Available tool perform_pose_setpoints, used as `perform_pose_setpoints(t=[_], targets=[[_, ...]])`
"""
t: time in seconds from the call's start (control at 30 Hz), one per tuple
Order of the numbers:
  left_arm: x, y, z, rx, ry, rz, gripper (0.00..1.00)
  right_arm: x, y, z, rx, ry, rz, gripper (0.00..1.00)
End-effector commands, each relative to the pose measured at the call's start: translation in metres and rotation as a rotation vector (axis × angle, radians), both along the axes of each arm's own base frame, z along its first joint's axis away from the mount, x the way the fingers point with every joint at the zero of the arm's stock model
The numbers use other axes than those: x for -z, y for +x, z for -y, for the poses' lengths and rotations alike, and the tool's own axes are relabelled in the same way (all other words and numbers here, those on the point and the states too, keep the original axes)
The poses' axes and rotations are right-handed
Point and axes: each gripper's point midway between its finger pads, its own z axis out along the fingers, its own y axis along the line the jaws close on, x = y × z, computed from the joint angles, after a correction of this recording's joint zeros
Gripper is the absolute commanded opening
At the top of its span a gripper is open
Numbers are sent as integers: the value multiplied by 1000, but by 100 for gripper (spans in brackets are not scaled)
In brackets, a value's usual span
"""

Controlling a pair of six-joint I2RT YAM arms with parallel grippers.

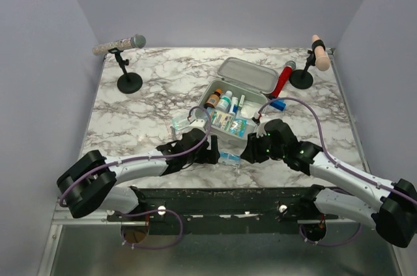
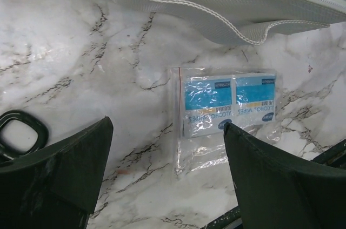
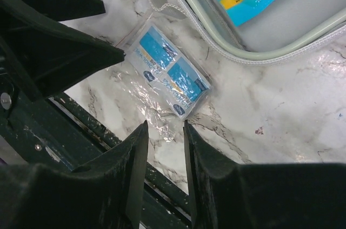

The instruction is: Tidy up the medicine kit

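The left tool [image 2: 167, 126] fills the bottom of its own wrist view, its two dark fingers [image 2: 59, 169] spread wide with nothing between them but marble worktop [image 2: 81, 51] and part of a clear bag of alcohol wipes. The bag reaches just past its right-hand finger, flat on the worktop, with two blue-and-white sachets inside side by side. The right tool [image 3: 165, 132] hangs at 3 o'clock from the bag. Its fingers stand a narrow slit apart, pinching nothing and not touching the bag.

In the top view the medicine kit [image 1: 249, 75] sits right of centre on the worktop, open, its lid swung back toward 1 o'clock. The bag lies just outside the kit's near edge, at 6 o'clock. Inside the kit, from the left, a brown bottle [image 1: 213, 99] and a white bottle with a blue cap [image 1: 225, 100] stand at the 10 o'clock corner. Blue and teal packets [image 1: 238, 126] lie toward 5 o'clock. A red cylinder [image 1: 281, 81] leans at the kit's 3 o'clock side.

The smaller white items in the kit are too small to name. From above, both tools' fingers are in view. A black ring [image 2: 19, 132] is cut off at the left wrist view's edge, and I cannot tell what it belongs to.
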Motion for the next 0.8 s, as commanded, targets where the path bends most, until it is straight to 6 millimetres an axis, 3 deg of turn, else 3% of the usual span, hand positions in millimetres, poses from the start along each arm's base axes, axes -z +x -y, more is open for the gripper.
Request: perform_pose_setpoints(t=[0.0, 0.13, 0.3, 0.57, 0.7, 0.77], targets=[[-1, 0, 23, 77, -44, -6, 91, -3, -5, 0, 0, 19, 0, 41], [22, -5, 24, 90, -14, -61, 78, -10, -6, -1, -5, 37, 1, 41], [28, -6, 22, 74, -9, -76, 57, -20, -6, 0, 0, 54, 22, 41], [39, -9, 9, 71, 68, -94, 0, -27, -4, 6, 8, 32, 51, 41], [29, -13, -3, 60, 75, -68, 0, -35, -2, 9, 17, 27, 73, 41], [8, -14, -9, 55, 39, -23, 0, -42, -2, 10, 18, 31, 87, 41]])
